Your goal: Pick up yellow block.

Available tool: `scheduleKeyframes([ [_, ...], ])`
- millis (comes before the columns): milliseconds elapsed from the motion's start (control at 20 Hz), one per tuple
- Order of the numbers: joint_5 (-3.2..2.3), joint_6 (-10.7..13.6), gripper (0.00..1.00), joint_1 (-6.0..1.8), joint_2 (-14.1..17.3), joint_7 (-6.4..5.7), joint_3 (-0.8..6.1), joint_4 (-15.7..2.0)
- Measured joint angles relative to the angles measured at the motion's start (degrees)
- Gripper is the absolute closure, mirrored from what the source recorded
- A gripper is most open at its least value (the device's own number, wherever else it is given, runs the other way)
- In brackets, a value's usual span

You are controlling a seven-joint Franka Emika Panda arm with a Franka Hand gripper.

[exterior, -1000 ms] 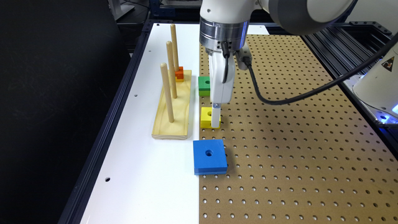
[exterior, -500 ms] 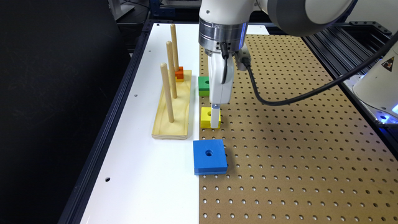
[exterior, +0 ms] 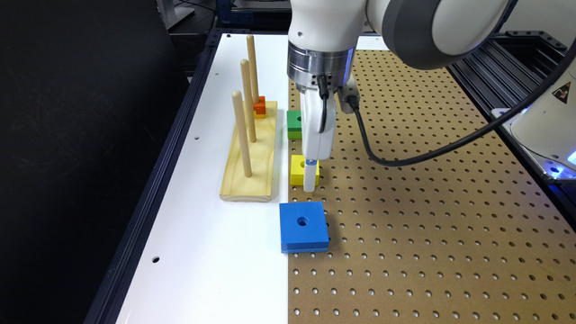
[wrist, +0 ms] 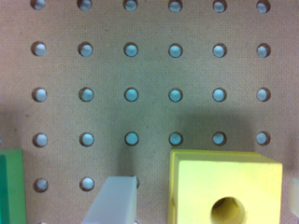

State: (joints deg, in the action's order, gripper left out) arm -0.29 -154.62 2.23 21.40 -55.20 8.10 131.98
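On pegboard [exterior: 427, 202], yellow block [exterior: 298, 168], jaws straddling it

no legible text (warning sticker [exterior: 563, 92] unreadable)

yellow block [exterior: 297, 169] [wrist: 226, 189], square, round centre hole, flat on pegboard

Brown pegboard [exterior: 427, 202] beside white tabletop [exterior: 211, 234] — black curtain [exterior: 81, 157] behind.
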Motion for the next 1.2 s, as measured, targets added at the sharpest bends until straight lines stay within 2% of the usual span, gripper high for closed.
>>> scheduleKeyframes([
  [400,-0.07,-0.01,0.00,0.00,0.49,0.00,0.00,-0.60],
  [500,-0.17,-0.85,0.00,0.01,1.75,0.00,-0.03,-0.69],
  [550,-0.33,-0.96,0.00,0.04,1.86,-0.12,-0.04,-0.91],
  [750,-0.36,-1.04,0.00,0.06,1.93,-0.12,-0.07,-0.97],
  [800,-0.35,-1.05,1.00,0.04,1.88,-0.11,-0.07,-0.95],
  [1200,-0.35,-1.02,1.00,0.04,1.87,-0.10,-0.07,-0.94],
])
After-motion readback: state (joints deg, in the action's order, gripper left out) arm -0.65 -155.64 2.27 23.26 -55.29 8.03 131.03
